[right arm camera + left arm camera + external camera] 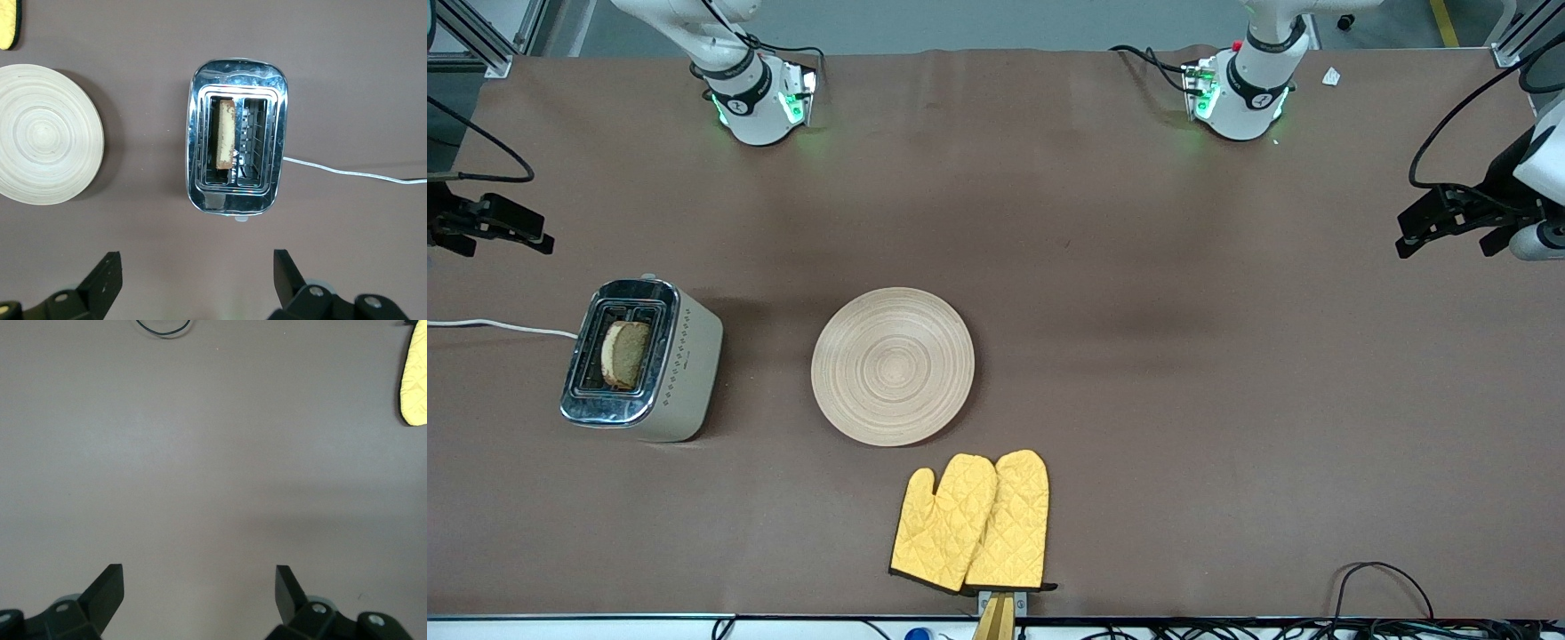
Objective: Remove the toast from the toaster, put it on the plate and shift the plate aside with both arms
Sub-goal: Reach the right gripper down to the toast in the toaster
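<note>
The toast (624,354) stands upright in one slot of a silver and beige toaster (643,360) toward the right arm's end of the table. The round beige wooden plate (893,365) lies flat beside the toaster, near the table's middle, with nothing on it. My right gripper (516,229) is up in the air at the right arm's end, open and empty. In the right wrist view my right gripper (196,256) looks down on the toaster (237,153), the toast (225,133) and the plate (47,133). My left gripper (1432,222) hangs over the left arm's end; in the left wrist view my left gripper (199,572) is open and empty over bare table.
Two yellow quilted oven mitts (974,522) lie nearer to the front camera than the plate; one edge shows in the left wrist view (415,380). The toaster's white cord (498,326) runs off the right arm's end. Black cables (1383,582) lie at the front edge.
</note>
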Controlling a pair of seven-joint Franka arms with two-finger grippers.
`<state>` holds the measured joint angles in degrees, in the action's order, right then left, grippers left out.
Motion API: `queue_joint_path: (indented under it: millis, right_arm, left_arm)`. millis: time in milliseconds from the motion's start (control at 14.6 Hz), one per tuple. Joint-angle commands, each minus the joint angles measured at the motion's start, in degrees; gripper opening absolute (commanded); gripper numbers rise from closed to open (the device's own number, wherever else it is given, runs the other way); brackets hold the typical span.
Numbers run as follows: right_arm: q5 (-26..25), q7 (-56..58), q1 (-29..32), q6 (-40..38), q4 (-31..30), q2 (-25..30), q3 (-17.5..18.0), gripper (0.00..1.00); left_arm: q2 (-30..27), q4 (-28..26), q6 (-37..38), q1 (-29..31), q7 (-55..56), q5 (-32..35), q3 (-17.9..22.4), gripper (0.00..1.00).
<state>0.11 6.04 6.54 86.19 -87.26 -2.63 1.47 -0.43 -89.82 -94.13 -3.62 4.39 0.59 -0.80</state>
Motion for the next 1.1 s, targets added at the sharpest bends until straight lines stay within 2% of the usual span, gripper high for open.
queue_joint_path:
  millis: [0, 479, 753, 1027]
  right_arm:
    - [0.68, 1.17, 0.84, 0.38, -1.69, 1.66, 0.47, 1.0]
    - [0.42, 1.08, 0.84, 1.69, -2.65, 0.96, 0.64, 1.0]
    - [0.42, 1.25, 2.33, 14.5, -12.22, 0.0, 0.47, 1.0]
    - [0.42, 1.17, 2.78, 19.61, -13.02, -5.8, 0.47, 1.0]
  left_arm:
    - [-0.27, 0.52, 0.08, -0.34, -0.16, 0.47, 0.01, 1.0]
    - [-0.01, 0.7, 0.17, -0.25, 0.36, 0.38, -1.13, 1.0]
    - [-0.01, 0.61, 0.17, -0.33, 0.45, 0.55, -1.13, 1.0]
    - [-0.01, 0.52, 0.26, -0.16, 0.01, 0.47, -1.13, 1.0]
